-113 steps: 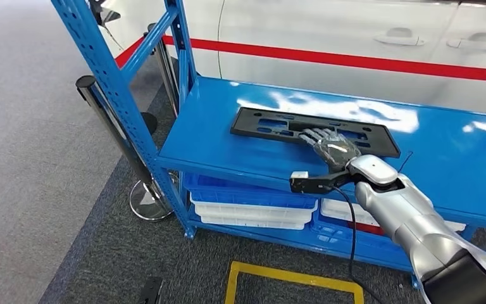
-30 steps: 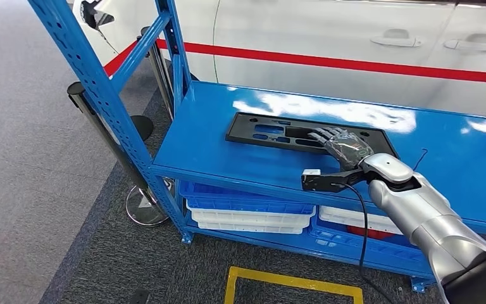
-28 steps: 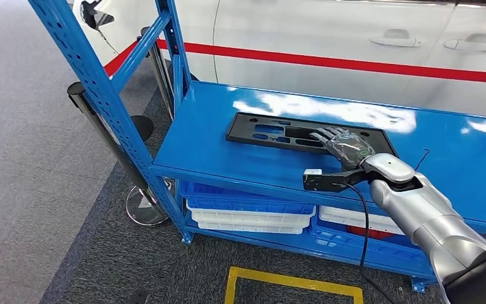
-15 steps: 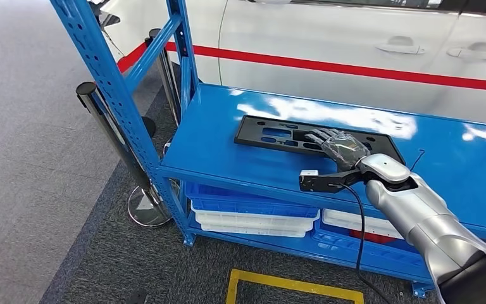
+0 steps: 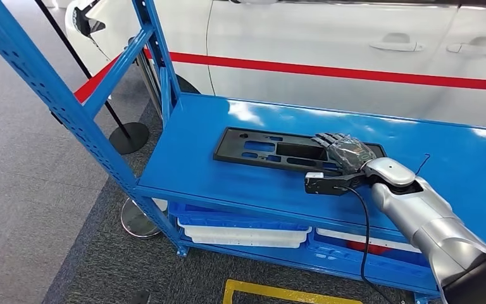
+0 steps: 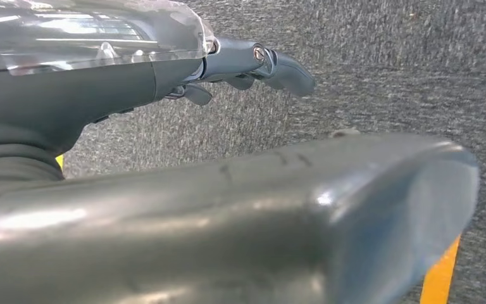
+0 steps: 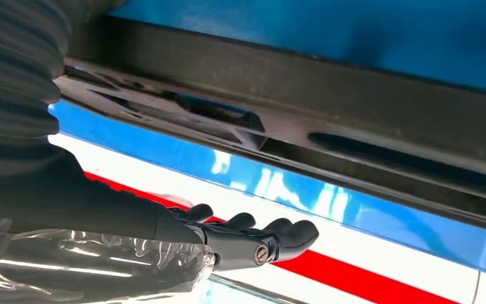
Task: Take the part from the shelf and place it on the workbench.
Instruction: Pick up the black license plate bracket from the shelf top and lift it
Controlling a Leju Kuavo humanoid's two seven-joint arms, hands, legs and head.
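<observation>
The part is a flat black plastic plate with slots. It lies on the top deck of the blue shelf. My right hand reaches over the part's right end with its fingers stretched out straight just above the plate. Whether the thumb touches the plate I cannot tell. The plate still lies flat on the deck. My left hand hangs over grey carpet and holds nothing, its fingers loosely apart.
A white car behind a red barrier belt stands close behind the shelf. Blue and white bins fill the lower deck. A blue upright and a stanchion base stand on the left. A yellow floor line runs in front.
The picture has shifted a little, so the camera has moved only slightly. My right hand stays over the plate's right end, and the plate has not moved on the deck.
</observation>
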